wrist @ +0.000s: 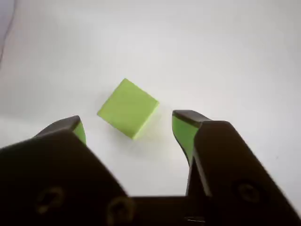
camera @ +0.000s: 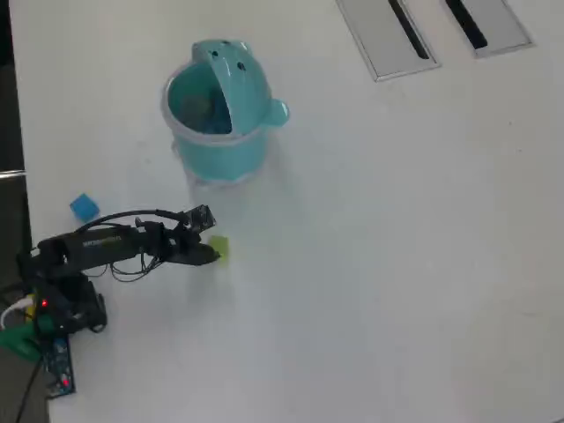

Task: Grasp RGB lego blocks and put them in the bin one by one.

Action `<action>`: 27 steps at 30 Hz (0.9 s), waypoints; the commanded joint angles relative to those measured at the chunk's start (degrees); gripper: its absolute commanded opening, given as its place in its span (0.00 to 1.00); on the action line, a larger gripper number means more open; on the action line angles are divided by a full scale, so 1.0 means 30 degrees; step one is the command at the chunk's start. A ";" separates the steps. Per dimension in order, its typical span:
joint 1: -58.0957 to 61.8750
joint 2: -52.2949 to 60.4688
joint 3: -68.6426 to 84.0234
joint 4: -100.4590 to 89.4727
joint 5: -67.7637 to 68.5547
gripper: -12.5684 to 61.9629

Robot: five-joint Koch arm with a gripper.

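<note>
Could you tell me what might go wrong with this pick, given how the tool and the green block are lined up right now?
1. In the wrist view the yellow-green block sits turned corner-on to the open tool; closing on its corners may twist or squirt it away.
2. The block lies ahead of the fingertips, not between them, so closing now would likely miss.
3. Overhead, the blue block lies close beside the arm; a swing toward the bin might knock it.

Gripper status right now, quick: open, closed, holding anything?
Gripper: open, holding nothing; the yellow-green block lies on the table just ahead of its fingertips, not yet clamped.
</note>
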 commanded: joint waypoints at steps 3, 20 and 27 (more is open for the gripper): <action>-0.0264 -0.0439 -0.1787 -0.0850 0.1670 0.62; -0.0498 -0.2227 -0.2842 -0.1641 0.5508 0.61; -0.0557 -0.2842 -0.2080 -0.1904 0.5508 0.61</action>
